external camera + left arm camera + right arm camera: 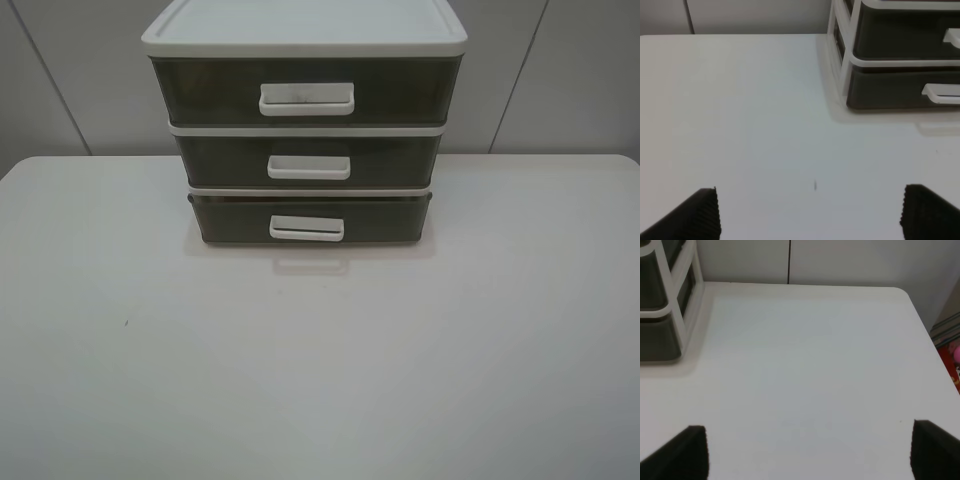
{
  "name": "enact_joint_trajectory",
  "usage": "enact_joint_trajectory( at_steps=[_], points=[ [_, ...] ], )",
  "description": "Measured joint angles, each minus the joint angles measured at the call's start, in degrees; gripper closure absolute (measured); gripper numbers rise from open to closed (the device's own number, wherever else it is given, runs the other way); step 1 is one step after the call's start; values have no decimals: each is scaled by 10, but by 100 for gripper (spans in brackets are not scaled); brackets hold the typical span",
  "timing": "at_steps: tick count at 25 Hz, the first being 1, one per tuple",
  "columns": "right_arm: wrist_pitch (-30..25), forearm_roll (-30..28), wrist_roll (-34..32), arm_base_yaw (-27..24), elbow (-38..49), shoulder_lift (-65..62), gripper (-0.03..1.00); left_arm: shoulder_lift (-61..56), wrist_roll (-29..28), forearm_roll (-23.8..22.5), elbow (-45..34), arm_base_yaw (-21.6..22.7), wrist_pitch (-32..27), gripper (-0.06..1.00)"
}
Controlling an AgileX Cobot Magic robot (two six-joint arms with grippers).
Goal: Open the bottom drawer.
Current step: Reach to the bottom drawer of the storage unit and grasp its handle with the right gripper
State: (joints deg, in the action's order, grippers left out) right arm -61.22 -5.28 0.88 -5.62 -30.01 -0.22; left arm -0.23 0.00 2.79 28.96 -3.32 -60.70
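A three-tier drawer unit (pixel 305 120) with a white frame stands at the back middle of the white table (pixel 320 360). The bottom drawer (pixel 230 222) is dark translucent with a small white loop handle (pixel 306 229); it looks pushed in. In the left wrist view the bottom drawer (pixel 890 90) and its handle (pixel 940 93) show ahead of the open left gripper (pixel 810 212), well apart. In the right wrist view the unit's side (pixel 662 315) shows, far from the open right gripper (pixel 807 452). Neither gripper shows in the exterior view.
The middle drawer (pixel 220 160) and the top drawer (pixel 210 90) sit above, both pushed in. A rounded table corner (pixel 900 292) and floor beyond it show in the right wrist view. A small dark speck (pixel 126 322) lies on the table.
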Motion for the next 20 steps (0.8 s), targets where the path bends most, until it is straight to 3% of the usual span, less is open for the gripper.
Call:
enact_joint_trajectory(
  at_steps=[20],
  points=[
    [1,-4,-4,20,0,13,17,0,0,0,0,0,0,20]
  ],
)
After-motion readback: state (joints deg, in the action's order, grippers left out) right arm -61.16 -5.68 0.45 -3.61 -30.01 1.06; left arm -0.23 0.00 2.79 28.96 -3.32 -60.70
